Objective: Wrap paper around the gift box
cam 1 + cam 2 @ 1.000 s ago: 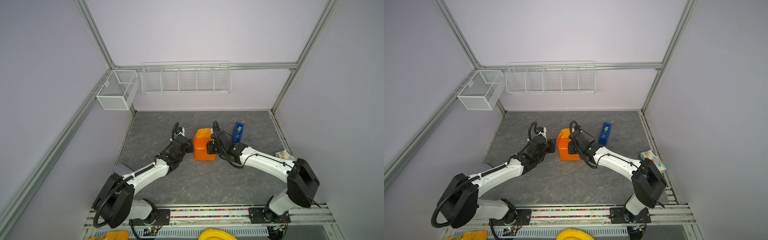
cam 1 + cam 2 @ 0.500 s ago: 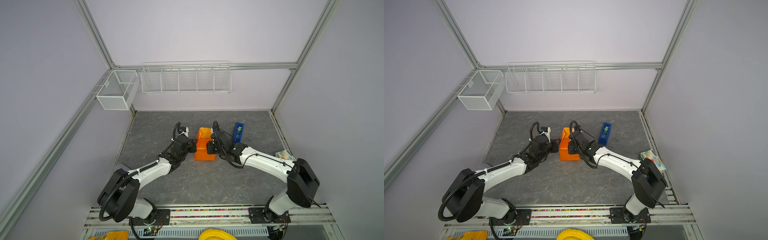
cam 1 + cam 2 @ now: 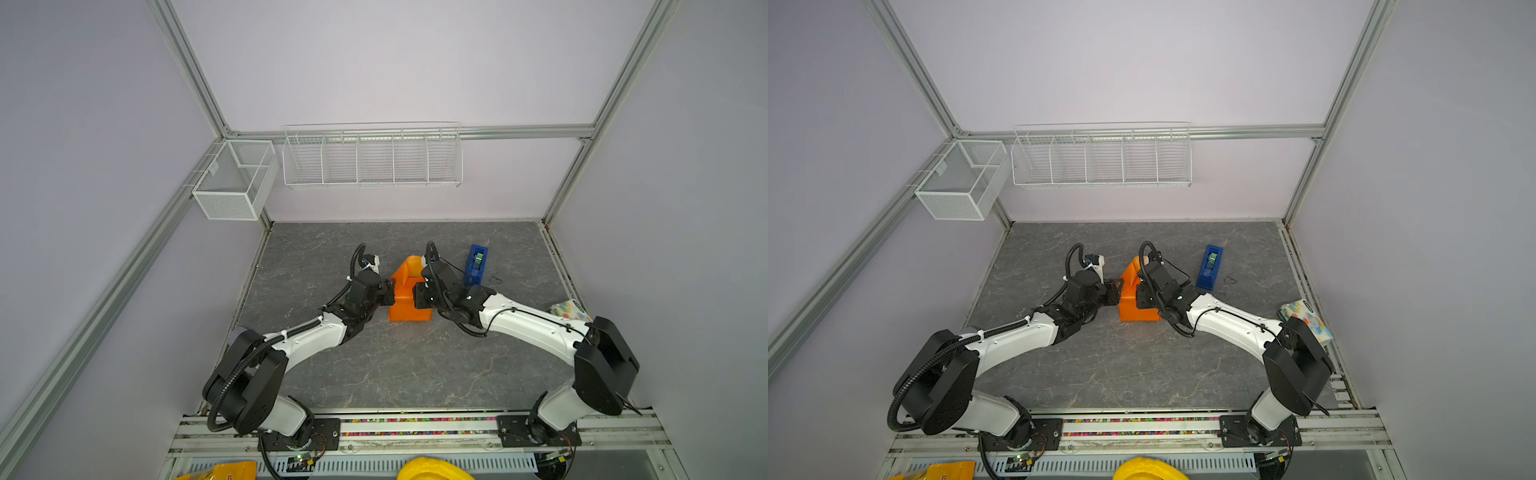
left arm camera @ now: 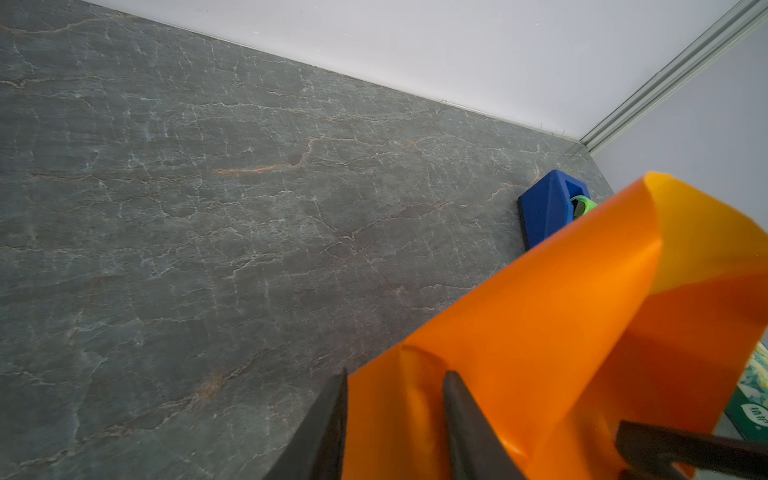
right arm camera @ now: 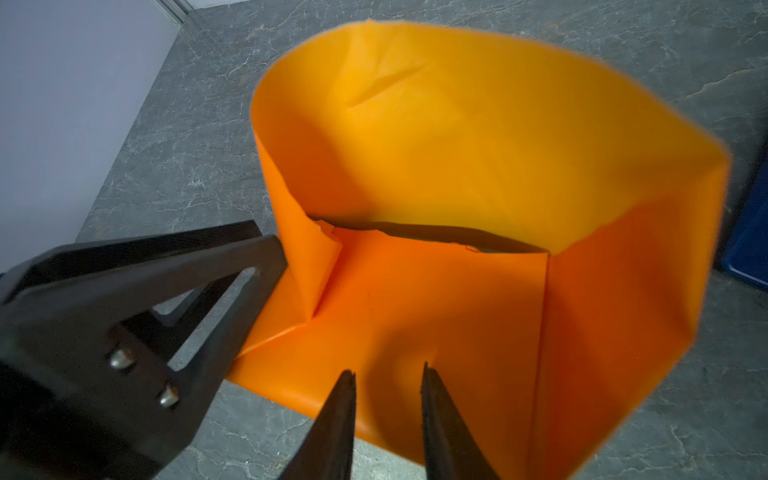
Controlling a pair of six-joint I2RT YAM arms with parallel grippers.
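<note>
Presently the paper [image 3: 409,309] is seen in both top views standing on the grey tabletop [image 3: 415,365] just beside the blue tape dispenser [image 3: 476,264], on the dispenser's side that faces the left arm. The sheet is folded into an open-topped shape. A flat flap is laid level, a wall is raised on the side toward the dispenser, and a taller curved wall is raised at the end away from the arms' bases. This is shown best where the paper [image 5: 457,145] is viewed from the right wrist.

The gift box is hidden by the paper. Only a dark strip [image 5: 457,239] is shown between the flap and the curved wall, and whether it belongs to the box cannot be told.

The left gripper [image 3: 388,286] is placed at the paper's side farthest from the dispenser. Its jaws are set apart, and in the left wrist view the orange wall is seen across the gap between them. One fingertip [image 5: 266,253] is set against that wall.

The right gripper [image 3: 419,291] is placed over the flap, between the left gripper and the dispenser. Its jaws are likewise parted, with nothing clasped between them, and their tips are pointed at the flap. Contact there cannot be told.

A patterned packet [image 3: 567,311] is laid well apart from the dispenser, toward the right arm's base.
</note>
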